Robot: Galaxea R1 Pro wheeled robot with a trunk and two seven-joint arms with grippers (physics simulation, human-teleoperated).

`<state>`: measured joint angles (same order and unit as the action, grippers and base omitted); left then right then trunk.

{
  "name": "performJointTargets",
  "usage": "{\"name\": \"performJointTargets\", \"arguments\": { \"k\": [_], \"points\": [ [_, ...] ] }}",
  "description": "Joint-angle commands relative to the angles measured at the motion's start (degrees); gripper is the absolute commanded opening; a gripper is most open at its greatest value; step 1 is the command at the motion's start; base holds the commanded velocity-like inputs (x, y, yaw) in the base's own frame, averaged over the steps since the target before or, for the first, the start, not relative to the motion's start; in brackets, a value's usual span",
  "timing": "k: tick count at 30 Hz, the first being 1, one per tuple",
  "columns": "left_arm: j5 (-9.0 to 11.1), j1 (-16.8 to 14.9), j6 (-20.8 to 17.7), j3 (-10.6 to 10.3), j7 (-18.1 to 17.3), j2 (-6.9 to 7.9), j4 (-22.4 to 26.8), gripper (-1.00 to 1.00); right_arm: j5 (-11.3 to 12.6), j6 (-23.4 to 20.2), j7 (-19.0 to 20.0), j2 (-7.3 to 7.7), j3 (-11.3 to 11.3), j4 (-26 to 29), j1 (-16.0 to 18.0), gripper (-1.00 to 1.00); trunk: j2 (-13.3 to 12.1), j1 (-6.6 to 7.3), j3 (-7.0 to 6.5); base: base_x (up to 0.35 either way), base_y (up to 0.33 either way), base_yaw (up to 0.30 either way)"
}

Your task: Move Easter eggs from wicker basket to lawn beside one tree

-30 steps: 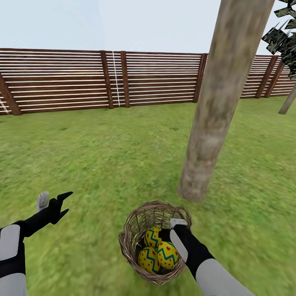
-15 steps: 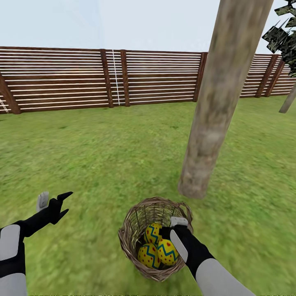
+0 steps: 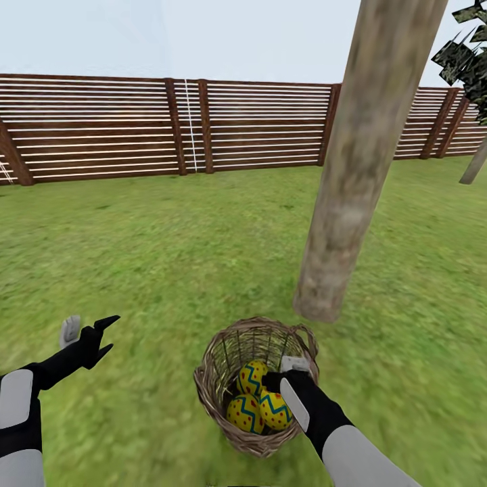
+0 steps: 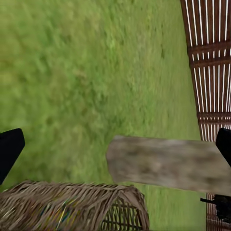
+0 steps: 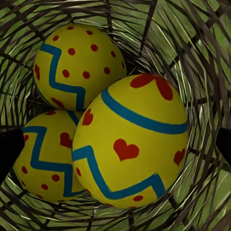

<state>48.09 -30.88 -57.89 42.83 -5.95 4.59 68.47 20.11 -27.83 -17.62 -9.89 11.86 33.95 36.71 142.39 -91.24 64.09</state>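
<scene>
Head view: wicker basket (image 3: pixel 257 385) sits on the lawn (image 3: pixel 169 257) just beside the foot of the tree (image 3: pixel 352 189), a thick grey-brown trunk. All three Easter eggs (image 3: pixel 260 404) lie inside it, packed together and touching. Basket stands upright, so its mouth faces up; judged to suit a reach from above. Right gripper (image 3: pixel 281 379) is down inside the rim, at the nearest egg. Its fingertips are hidden by the wrist, so spread or pinched cannot be told from here. Left gripper (image 3: pixel 88 331) hangs over bare grass, well apart from the basket, fingers splayed, holding nothing. Brown slat fence (image 3: pixel 169 128) closes the far side.

Left wrist view: dark fingertips at opposite edges of the frame, wide apart, nothing between them. Beyond them lie the basket's woven side (image 4: pixel 72 207), the trunk base (image 4: pixel 163 163), grass and fence. Arm appears parked clear of the work.

Right wrist view: looks straight into the basket. Closest egg (image 5: pixel 132 142), with red hearts and blue zigzag, rests on top of the other two (image 5: pixel 77 65) (image 5: pixel 45 156). A dark fingertip (image 5: pixel 9 149) shows at each side edge, flanking that egg without closing on it. Judged: jaws lined up for a first grasp; no egg out yet.
</scene>
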Motion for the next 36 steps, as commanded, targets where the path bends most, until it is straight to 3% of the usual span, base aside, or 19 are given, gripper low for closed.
{"name": "performJointTargets", "arguments": {
  "k": [1,5,12,19,30,31,36],
  "points": [
    [-0.5,-0.1,-0.3,0.1,-0.6,0.0,0.0,1.0,0.6,-0.2,-0.6,0.04,0.3,0.1,0.0,1.0,0.4,-0.21,0.23,0.0,0.0,0.0],
    [-0.5,-0.1,-0.3,0.2,-0.6,0.03,0.0,1.0,0.5,-0.4,-0.6,0.04,0.4,0.1,0.0,1.0,0.9,-0.51,1.08,0.0,0.0,0.0],
    [0.9,0.5,0.6,0.4,-1.3,-0.21,-0.2,1.0,1.0,-1.6,1.1,-0.11,0.4,2.4,2.3,1.0,0.9,-0.52,1.07,0.0,0.0,0.0],
    [3.3,0.5,1.4,0.1,-1.6,-0.03,-0.4,1.0,3.2,-3.8,1.4,-0.11,0.3,4.7,4.1,1.0,0.9,-0.52,1.05,0.0,0.0,-0.003],
    [6.9,0.5,1.5,0.1,-1.8,-0.08,-0.4,1.0,3.5,-5.5,1.5,-0.11,0.3,6.0,4.2,1.0,0.9,-0.52,0.4,0.0,0.0,-0.196],
    [8.3,0.5,1.5,0.1,-1.9,-0.09,-0.4,1.0,3.5,-5.5,1.5,-0.11,0.3,6.0,4.2,1.0,0.9,-0.52,0.34,0.0,0.0,-0.22],
    [8.3,0.5,1.5,0.1,-1.8,-0.1,-0.4,1.0,3.5,-5.6,1.5,-0.11,0.3,6.0,4.2,1.0,0.9,-0.52,0.21,-0.052,0.258,-0.086]
  ]
}}
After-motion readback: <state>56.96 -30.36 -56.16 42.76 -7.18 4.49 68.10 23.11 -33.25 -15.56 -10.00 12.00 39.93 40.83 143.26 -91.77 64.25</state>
